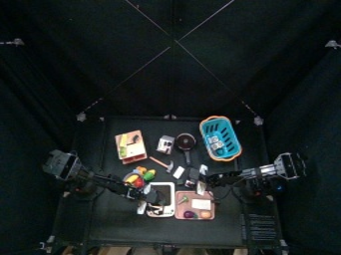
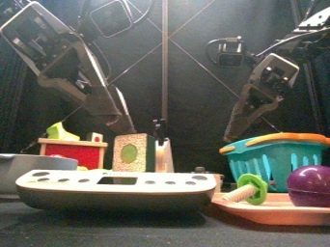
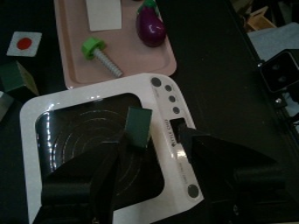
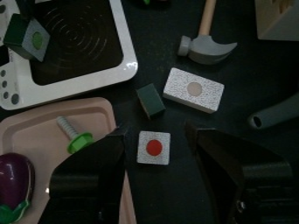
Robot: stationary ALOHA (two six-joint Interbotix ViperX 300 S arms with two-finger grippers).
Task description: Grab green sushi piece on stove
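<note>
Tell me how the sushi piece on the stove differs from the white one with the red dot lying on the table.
The green sushi piece is dark green on its outer faces; the red-dot piece shows a white face with a red centre. The green sushi piece stands on the stove, between the open left gripper's jaws; the red-dot piece lies on the black table, beside the pink tray. Both are small, blocky toy foods.
</note>
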